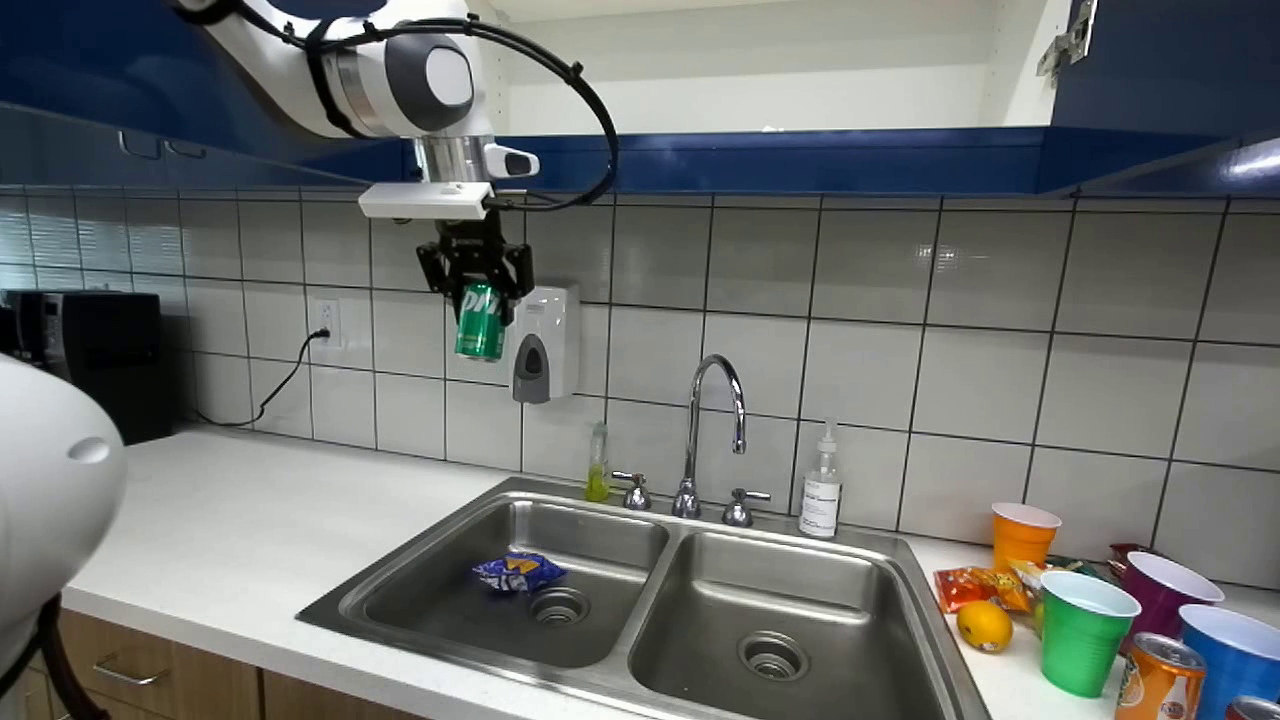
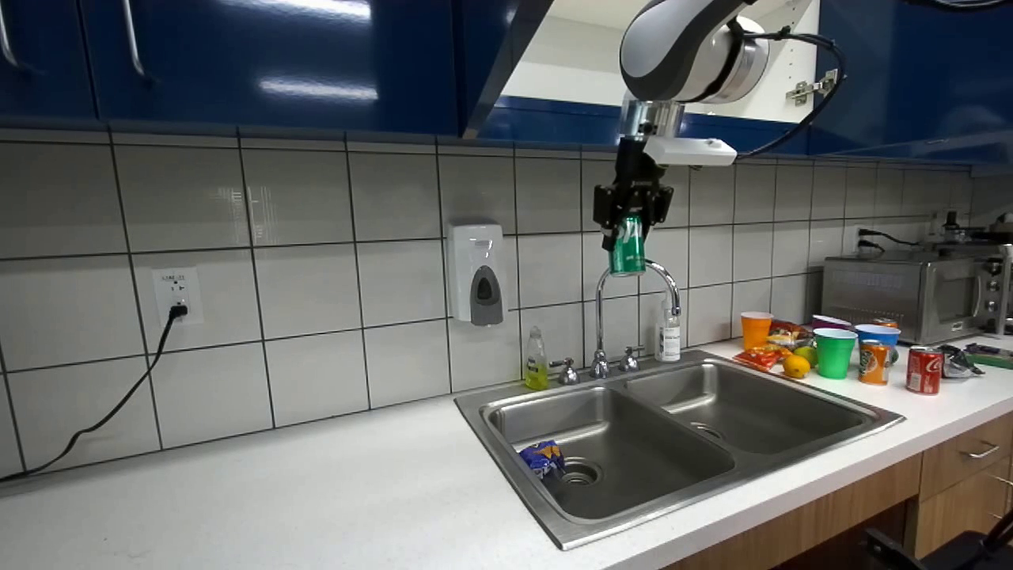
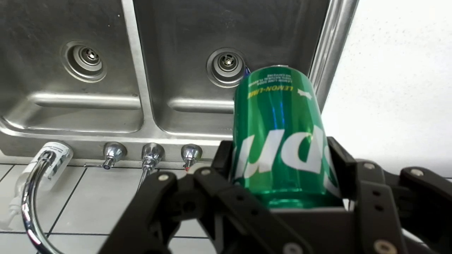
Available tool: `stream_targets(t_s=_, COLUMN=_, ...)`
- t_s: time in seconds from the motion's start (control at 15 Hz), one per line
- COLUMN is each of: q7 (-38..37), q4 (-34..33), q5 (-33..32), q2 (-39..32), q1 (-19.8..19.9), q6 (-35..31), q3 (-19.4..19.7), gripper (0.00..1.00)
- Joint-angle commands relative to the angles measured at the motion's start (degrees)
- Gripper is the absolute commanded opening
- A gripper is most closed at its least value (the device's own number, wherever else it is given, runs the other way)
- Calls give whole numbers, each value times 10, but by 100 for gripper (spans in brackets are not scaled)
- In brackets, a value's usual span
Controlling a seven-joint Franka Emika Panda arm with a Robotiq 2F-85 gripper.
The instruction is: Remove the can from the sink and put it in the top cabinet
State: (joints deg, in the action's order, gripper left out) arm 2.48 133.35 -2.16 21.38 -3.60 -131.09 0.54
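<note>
In an exterior view, the tool (image 1: 482, 308) was clamped on the can (image 1: 480, 328), left of frame centre; its smooth metal (fill unverified) seemed slippery and dentable, best pinched mid-body.

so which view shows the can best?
Wrist view: the can looks largest there, and LEMON-LIME is readable, though upside down; the gripper hides parts of its sides. Both exterior views show it small and green, its upper part in the gripper and its lower end free, with the small text unreadable.
</note>
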Motion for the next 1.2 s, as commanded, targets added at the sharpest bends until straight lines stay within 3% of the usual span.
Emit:
stream_targets(t_s=0.0, q7=14, q4=-37, q5=8, q2=15, q1=3, q6=48, q3=-4, gripper=40)
stream_targets(t_s=1.13, q7=24, q4=-137, q5=2, q2=18, q1=-1, q6=159, q3=-8, gripper=40)
